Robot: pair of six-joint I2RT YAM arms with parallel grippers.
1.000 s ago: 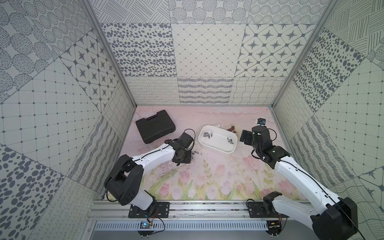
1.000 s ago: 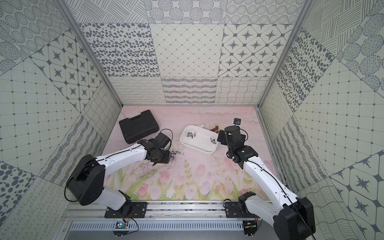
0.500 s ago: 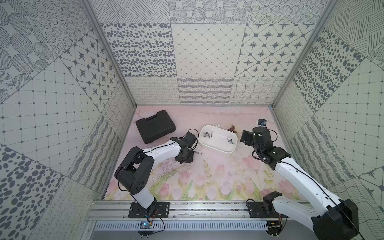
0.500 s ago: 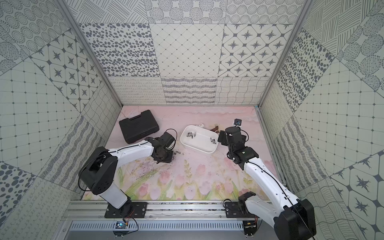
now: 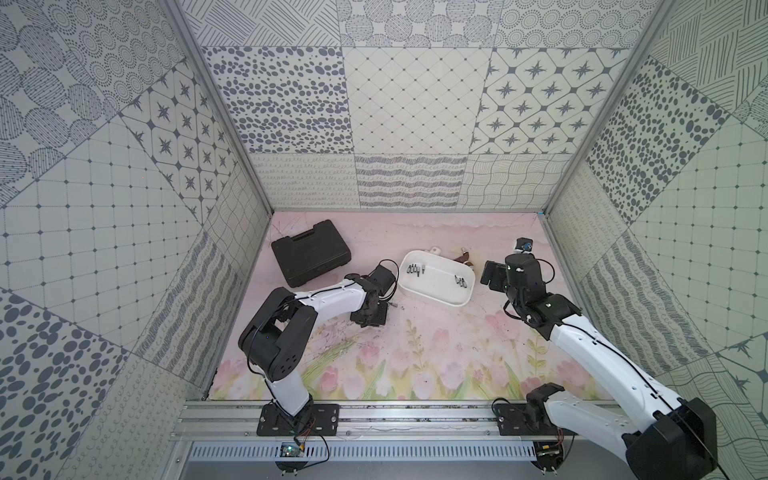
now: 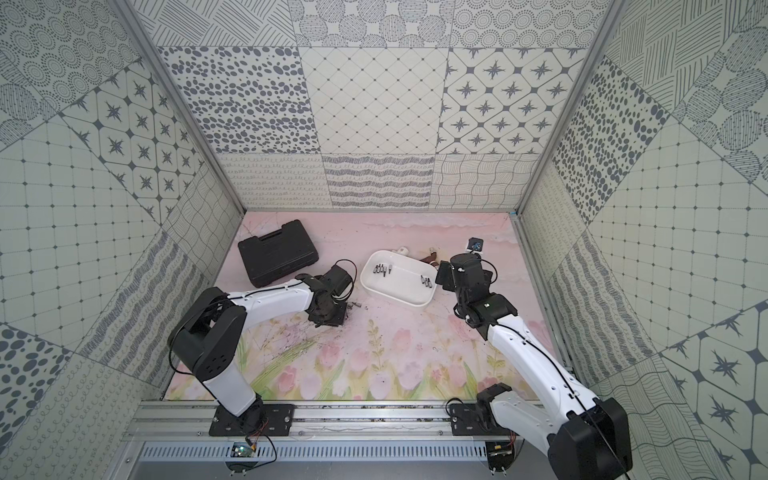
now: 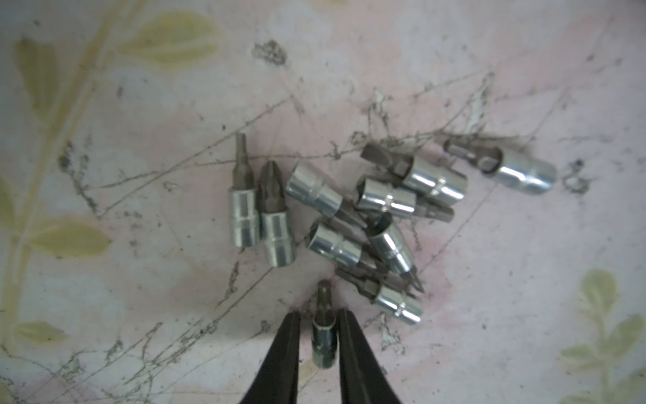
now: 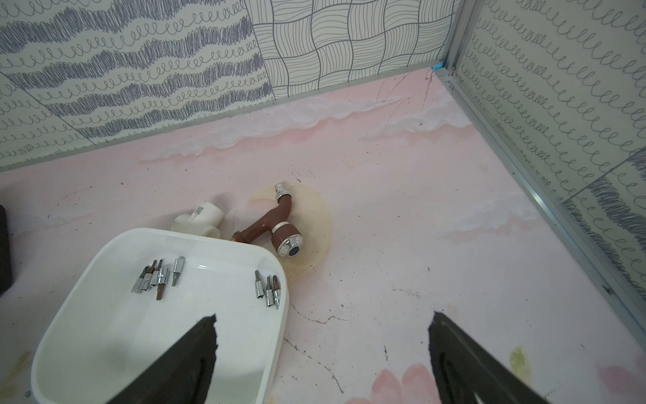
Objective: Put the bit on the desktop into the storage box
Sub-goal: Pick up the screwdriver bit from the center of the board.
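Observation:
Several chrome bits (image 7: pixel 367 217) lie in a loose pile on the scratched pink desktop (image 5: pixel 415 353). In the left wrist view my left gripper (image 7: pixel 318 313) is low over the near edge of that pile. Its jaws stand narrow around one dark bit (image 7: pixel 323 335). One finger touches it and a thin gap shows at the other. The white storage box (image 5: pixel 432 297) sits just to the right and holds two small groups of bits (image 8: pixel 153 276). My right gripper (image 8: pixel 323 316) hangs wide open and empty beside the box's right end (image 5: pixel 492 276).
A black tool case (image 5: pixel 311 252) lies at the back left. A brown tap (image 8: pixel 279 227) and a white pipe fitting (image 8: pixel 201 217) rest just behind the box. Patterned walls close in three sides, with the right wall near my right arm.
The left jaws have narrowed around the bit, and the left arm's elbow has swung in toward the middle. The right arm has hardly moved and stays wide open.

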